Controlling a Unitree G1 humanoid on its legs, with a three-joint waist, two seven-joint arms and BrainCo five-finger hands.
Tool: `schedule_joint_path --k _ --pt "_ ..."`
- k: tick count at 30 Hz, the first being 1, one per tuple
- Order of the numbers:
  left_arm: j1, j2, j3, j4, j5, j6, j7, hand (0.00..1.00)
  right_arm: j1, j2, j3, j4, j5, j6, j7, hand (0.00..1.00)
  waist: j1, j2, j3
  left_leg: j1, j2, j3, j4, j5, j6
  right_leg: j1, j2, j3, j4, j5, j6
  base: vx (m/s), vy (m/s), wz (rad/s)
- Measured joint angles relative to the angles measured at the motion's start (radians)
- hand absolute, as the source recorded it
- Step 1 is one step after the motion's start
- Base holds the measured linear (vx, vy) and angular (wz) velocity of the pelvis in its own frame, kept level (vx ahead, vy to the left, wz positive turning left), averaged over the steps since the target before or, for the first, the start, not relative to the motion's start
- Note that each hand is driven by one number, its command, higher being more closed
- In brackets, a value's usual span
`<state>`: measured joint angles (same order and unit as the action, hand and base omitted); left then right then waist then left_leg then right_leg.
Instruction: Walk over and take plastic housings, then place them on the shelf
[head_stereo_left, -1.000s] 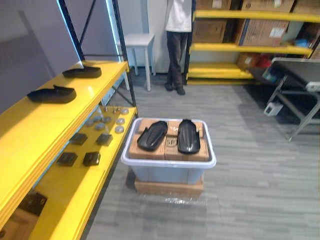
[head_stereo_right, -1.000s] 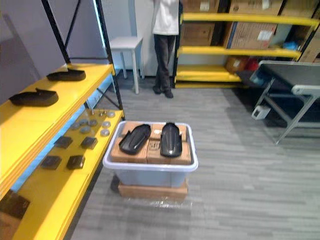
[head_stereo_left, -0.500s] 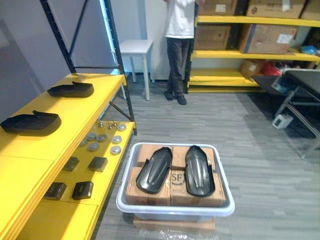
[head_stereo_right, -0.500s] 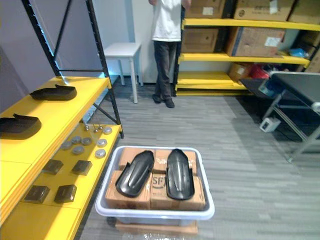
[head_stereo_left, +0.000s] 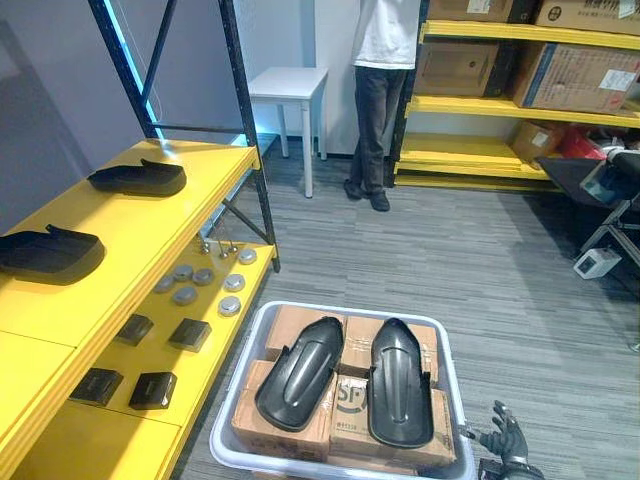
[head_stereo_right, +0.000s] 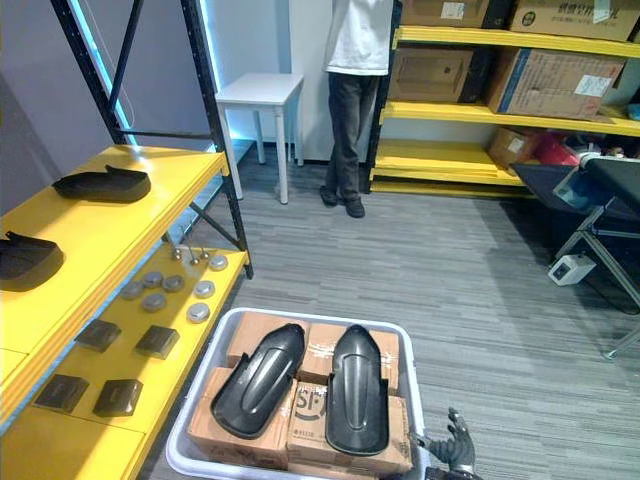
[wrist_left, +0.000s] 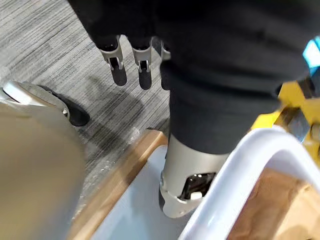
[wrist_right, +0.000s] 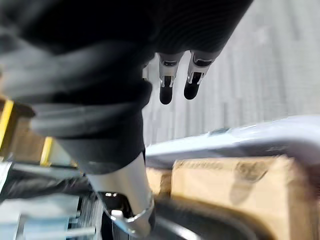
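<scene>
The camera has closed on the white bin at 6 o'clock; the right hand has appeared at 5 o'clock, fingers spread, empty. Two plastic housings lie on cardboard boxes inside. The left hand hangs straight-fingered, empty.

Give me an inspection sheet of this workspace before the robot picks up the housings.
Surface: shelf, top level holds two shelf housings, rest bare yellow.
Job's things: left housing and right housing lie side by side on boxes in the bin.
Clutter: discs and dark blocks on the lower level.
Hands: right hand open, beside the bin; left hand open, holding nothing.
Cables: nothing seen.
Surroundings: person by a white table; far racks with cartons.
</scene>
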<state>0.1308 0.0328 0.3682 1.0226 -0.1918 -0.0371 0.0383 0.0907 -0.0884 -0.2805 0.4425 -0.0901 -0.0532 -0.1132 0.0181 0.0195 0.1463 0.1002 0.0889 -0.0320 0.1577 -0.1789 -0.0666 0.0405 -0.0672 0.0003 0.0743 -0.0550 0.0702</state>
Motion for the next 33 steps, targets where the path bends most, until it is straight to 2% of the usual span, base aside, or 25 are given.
schedule_joint_path --k 5,9,11,13,19,25,29,30,33 --pt "-0.048 0.015 -0.053 -0.033 -0.002 -0.019 0.012 0.00 -0.223 -0.002 0.009 0.014 -0.046 0.002 -0.101 0.00 0.014 0.001 0.133 -0.088 -0.022 -0.056 0.069 0.001 0.001 -0.021 -0.020 -0.047 -0.017 0.042 0.007 -0.15 0.059 0.31" --pt "-0.106 0.036 -0.119 -0.059 -0.041 -0.030 0.053 0.00 -0.517 -0.062 0.023 0.139 -0.052 0.013 -0.196 0.00 0.061 0.007 0.251 -0.229 -0.022 -0.084 0.153 0.001 0.001 -0.118 -0.013 -0.071 -0.005 0.080 -0.001 -0.29 0.021 0.17" --pt "-0.109 0.048 -0.155 -0.049 -0.064 -0.031 0.074 0.00 -0.606 -0.080 0.028 0.220 -0.052 0.025 -0.229 0.00 0.077 0.009 0.262 -0.291 -0.025 -0.092 0.192 0.000 0.001 -0.176 -0.009 -0.071 0.030 0.082 -0.002 -0.24 0.012 0.09" --pt "-0.117 0.054 -0.170 -0.041 -0.075 -0.033 0.083 0.00 -0.641 -0.098 0.028 0.256 -0.052 0.035 -0.243 0.00 0.081 0.012 0.269 -0.318 -0.027 -0.097 0.208 0.000 0.001 -0.201 -0.009 -0.072 0.046 0.082 -0.003 -0.18 0.021 0.04" --pt "-0.173 0.067 -0.252 0.001 -0.144 -0.063 0.116 0.00 -0.781 -0.239 0.014 0.411 -0.053 0.078 -0.313 0.00 0.088 0.038 0.295 -0.452 -0.031 -0.103 0.283 0.000 0.002 -0.325 -0.007 -0.066 0.103 0.092 -0.005 -0.12 0.022 -0.02" --pt "-0.219 0.076 -0.300 0.030 -0.177 -0.073 0.153 0.00 -0.804 -0.249 0.006 0.434 -0.093 0.120 -0.406 0.00 0.082 0.047 0.306 -0.525 -0.027 -0.105 0.310 0.000 0.002 -0.399 -0.001 -0.062 0.128 0.094 -0.007 -0.03 -0.003 -0.03" --pt "-0.238 0.082 -0.318 0.040 -0.178 -0.078 0.156 0.00 -0.804 -0.252 0.007 0.415 -0.116 0.120 -0.440 0.00 0.081 0.048 0.306 -0.532 -0.027 -0.105 0.306 0.000 0.002 -0.407 -0.001 -0.063 0.126 0.094 -0.008 0.00 0.000 0.00" --pt "-0.242 0.082 -0.318 0.040 -0.179 -0.080 0.156 0.00 -0.805 -0.253 0.008 0.405 -0.115 0.119 -0.440 1.00 0.081 0.048 0.306 -0.533 -0.027 -0.104 0.303 0.000 0.002 -0.409 -0.002 -0.062 0.124 0.095 -0.008 0.00 0.000 0.00" --pt "-0.253 0.081 -0.322 0.040 -0.179 -0.086 0.155 0.00 -0.812 -0.266 0.009 0.417 -0.100 0.118 -0.423 1.00 0.081 0.048 0.306 -0.538 -0.027 -0.103 0.300 0.000 0.002 -0.415 -0.002 -0.062 0.120 0.096 -0.009 0.00 0.000 0.00"
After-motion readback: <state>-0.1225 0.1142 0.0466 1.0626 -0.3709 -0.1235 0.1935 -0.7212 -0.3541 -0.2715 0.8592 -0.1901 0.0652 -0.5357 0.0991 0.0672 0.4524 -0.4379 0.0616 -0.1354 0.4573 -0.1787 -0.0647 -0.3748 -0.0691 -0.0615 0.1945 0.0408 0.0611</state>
